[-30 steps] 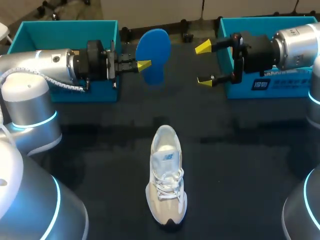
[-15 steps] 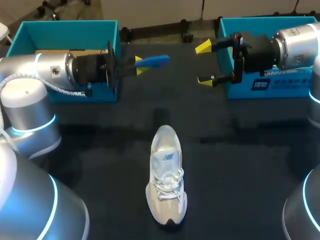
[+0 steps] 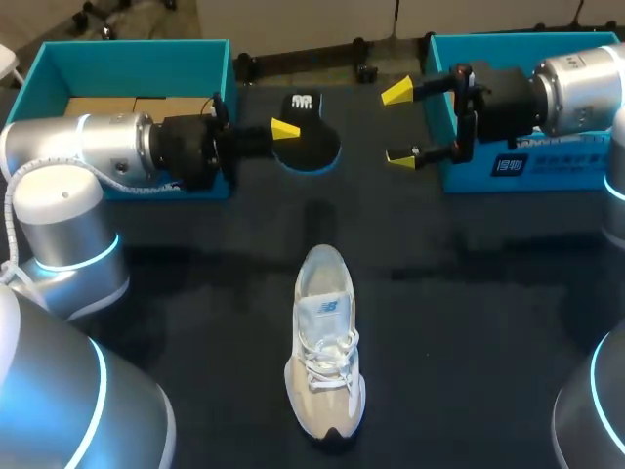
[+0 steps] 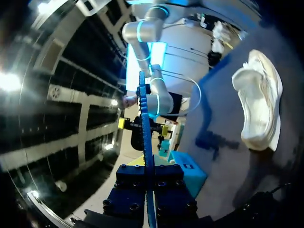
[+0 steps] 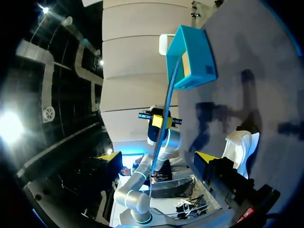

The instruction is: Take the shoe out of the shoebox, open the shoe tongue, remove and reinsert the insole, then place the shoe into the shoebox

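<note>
While my left tool [image 3: 280,130] pinches the insole [image 3: 311,149], the sneaker [image 3: 325,352] lies nearer me, heel toward it; my right tool [image 3: 397,125] stands spread.

We see a cream-white shoe [image 3: 325,342] with white laces on our black table [image 3: 469,322]. The insole [image 3: 308,142] shows a black face, a blue edge and a small white mark. The left shoebox [image 3: 127,54] and the right shoebox [image 3: 571,168] are teal, and our fingers [image 3: 395,93] are yellow-tipped.

The insole [image 3: 311,149], clamped in the left gripper [image 3: 284,129], has been rolled over from blue face to dark face.
</note>
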Controlling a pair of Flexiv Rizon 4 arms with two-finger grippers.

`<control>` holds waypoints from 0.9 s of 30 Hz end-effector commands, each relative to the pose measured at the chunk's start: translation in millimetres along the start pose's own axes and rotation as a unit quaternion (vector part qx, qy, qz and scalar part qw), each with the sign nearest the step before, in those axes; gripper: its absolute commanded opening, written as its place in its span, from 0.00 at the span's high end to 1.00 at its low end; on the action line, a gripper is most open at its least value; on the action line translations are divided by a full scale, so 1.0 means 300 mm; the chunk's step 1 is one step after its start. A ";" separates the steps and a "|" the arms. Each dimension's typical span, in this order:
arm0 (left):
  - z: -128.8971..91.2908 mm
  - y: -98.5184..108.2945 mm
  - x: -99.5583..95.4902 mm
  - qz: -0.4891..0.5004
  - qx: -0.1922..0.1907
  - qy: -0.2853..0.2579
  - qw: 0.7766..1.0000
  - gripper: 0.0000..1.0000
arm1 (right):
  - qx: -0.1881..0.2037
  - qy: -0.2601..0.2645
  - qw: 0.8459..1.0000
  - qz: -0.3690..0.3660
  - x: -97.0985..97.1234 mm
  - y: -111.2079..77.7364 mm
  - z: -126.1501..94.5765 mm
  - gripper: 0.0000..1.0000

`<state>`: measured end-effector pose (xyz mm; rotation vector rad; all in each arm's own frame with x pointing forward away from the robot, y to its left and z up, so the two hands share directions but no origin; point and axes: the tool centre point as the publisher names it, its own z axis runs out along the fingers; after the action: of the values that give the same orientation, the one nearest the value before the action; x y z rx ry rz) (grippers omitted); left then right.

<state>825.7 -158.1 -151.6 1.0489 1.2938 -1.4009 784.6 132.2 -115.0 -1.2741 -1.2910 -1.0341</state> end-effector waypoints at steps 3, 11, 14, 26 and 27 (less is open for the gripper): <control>0.006 -0.005 0.000 0.100 0.009 0.024 0.995 1.00 | 0.000 0.000 1.000 0.000 -0.002 0.003 0.006 0.00; 0.009 0.004 -0.003 0.113 0.007 0.030 0.993 1.00 | 0.000 0.000 1.000 0.000 -0.002 0.003 0.006 0.00; 0.010 0.007 -0.008 0.115 0.005 0.030 0.993 1.00 | 0.000 0.000 1.000 0.000 -0.002 0.003 0.006 0.00; 0.057 0.012 -0.006 0.122 0.000 0.034 0.992 1.00 | -0.008 -0.013 0.999 -0.036 -0.017 0.010 0.049 0.00; 0.059 0.013 -0.005 0.122 0.000 0.034 0.992 1.00 | -0.008 -0.013 0.999 -0.036 -0.018 0.011 0.050 0.00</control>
<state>828.1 -170.7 -147.8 1.2200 1.1714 -1.1913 786.8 141.0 -119.0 -1.2649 -1.3645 -1.0755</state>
